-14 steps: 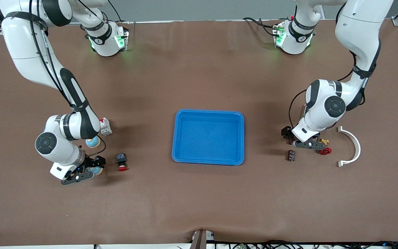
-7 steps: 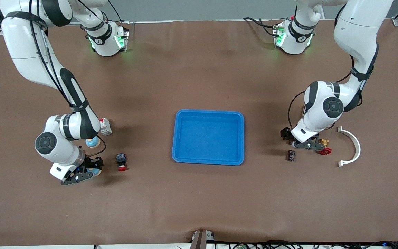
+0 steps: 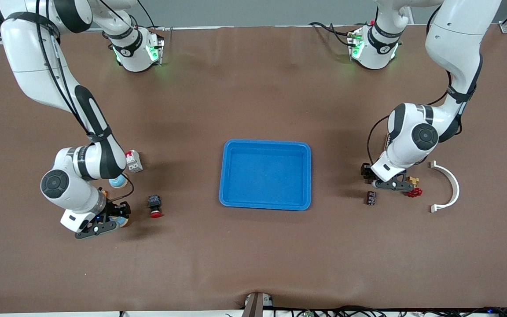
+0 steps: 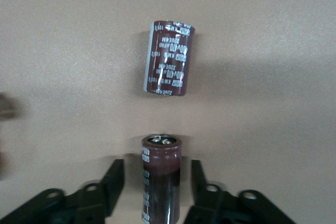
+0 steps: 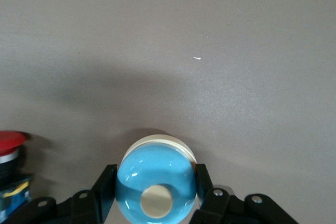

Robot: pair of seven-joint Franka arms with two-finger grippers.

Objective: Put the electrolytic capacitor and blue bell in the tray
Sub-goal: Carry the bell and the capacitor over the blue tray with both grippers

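The bright-blue tray (image 3: 266, 174) lies at the table's middle. My right gripper (image 3: 119, 216) is low at the right arm's end, shut on a blue bell (image 3: 123, 220). In the right wrist view both fingers (image 5: 107, 179) press the sides of the bell (image 5: 156, 174). My left gripper (image 3: 367, 172) is low at the left arm's end. In the left wrist view it is open (image 4: 157, 174) around a brown electrolytic capacitor (image 4: 160, 166) lying on its side, with gaps on both sides. A second capacitor (image 4: 169, 59) lies on its side close by and also shows in the front view (image 3: 371, 197).
A second blue bell (image 3: 117, 181) and a red-and-white device (image 3: 134, 160) sit by the right arm's wrist. A red push button (image 3: 155, 206) stands beside the held bell. A brass valve with a red handle (image 3: 413, 188) and a white curved piece (image 3: 449, 185) lie by the left gripper.
My right arm has shifted slightly toward its end of the table and closed in around the blue bell. My left gripper has barely moved.
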